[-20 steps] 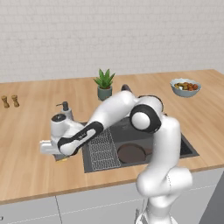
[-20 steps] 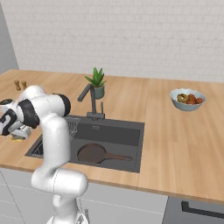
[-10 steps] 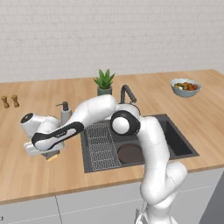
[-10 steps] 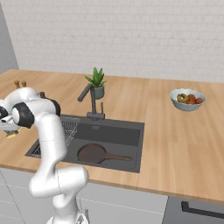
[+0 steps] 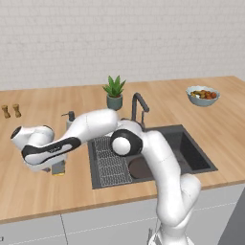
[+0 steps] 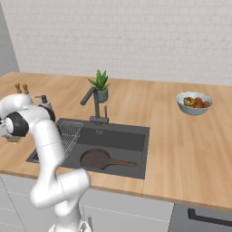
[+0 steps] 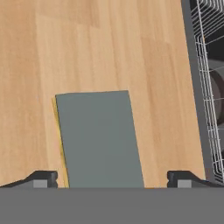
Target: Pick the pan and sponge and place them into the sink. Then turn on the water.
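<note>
2 dark fingertips of the pincer stand spread wide apart, released, with the sponge lying between and just ahead of them on the wooden counter; no contact between tips and sponge can be made out. Sponge: grey-green top up, 1 thin yellow edge showing on its left side in the hand view, flat on the counter; seen just beneath the hand in the left base view. Sink: recessed dark basin, near the pincer on its right side in the hand view, rim and wire-grid rack running along that edge. Pan: 1 round dark brown piece already lying in the sink basin, handle pointing away from the pincer, well apart from it. Faucet: dark gooseneck at the sink's back rim, no water seen. Beyond the pincer toward the wall: 1 soap dispenser. Farther off: 1 potted plant, 1 bowl of fruit.
</note>
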Motion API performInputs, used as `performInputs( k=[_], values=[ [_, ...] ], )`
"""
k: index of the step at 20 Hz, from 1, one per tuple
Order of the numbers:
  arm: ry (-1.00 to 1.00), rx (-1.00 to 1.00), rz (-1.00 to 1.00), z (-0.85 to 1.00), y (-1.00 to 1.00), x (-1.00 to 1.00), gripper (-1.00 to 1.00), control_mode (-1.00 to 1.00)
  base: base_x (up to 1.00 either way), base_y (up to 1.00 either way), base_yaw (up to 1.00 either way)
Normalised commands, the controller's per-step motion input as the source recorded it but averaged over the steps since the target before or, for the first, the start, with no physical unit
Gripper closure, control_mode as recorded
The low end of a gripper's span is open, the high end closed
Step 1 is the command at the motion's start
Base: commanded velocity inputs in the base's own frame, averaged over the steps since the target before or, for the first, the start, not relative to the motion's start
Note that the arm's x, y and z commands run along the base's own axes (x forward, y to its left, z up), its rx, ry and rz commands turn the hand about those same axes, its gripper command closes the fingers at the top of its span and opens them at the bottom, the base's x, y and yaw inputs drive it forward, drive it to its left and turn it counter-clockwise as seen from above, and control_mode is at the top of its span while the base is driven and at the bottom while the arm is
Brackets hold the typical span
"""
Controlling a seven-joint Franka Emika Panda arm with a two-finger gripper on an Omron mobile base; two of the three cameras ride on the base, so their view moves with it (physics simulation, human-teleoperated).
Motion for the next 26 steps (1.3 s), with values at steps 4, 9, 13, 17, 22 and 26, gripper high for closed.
performInputs(
  k=[4,9,13,17,22,26],
  values=[
    [0.00,-0.07,0.00,-0.08,-0.54,-0.08,-1.00,-1.00,0.00,0.00,0.00],
    [-0.04,-0.02,0.00,-0.03,-0.48,-0.03,-1.00,-1.00,0.00,0.00,0.00],
    [-0.21,0.00,0.00,0.00,-0.31,-0.06,-1.00,-1.00,0.00,0.00,0.00],
    [-0.34,0.10,0.00,0.00,-0.23,-0.13,-1.00,-1.00,0.00,0.00,0.00],
    [-0.26,0.37,0.00,0.00,-0.40,-0.04,-1.00,-1.00,0.00,0.00,0.00],
    [-0.02,0.50,0.00,0.01,-0.43,0.00,-1.00,-1.00,0.00,0.00,0.00]
  ],
)
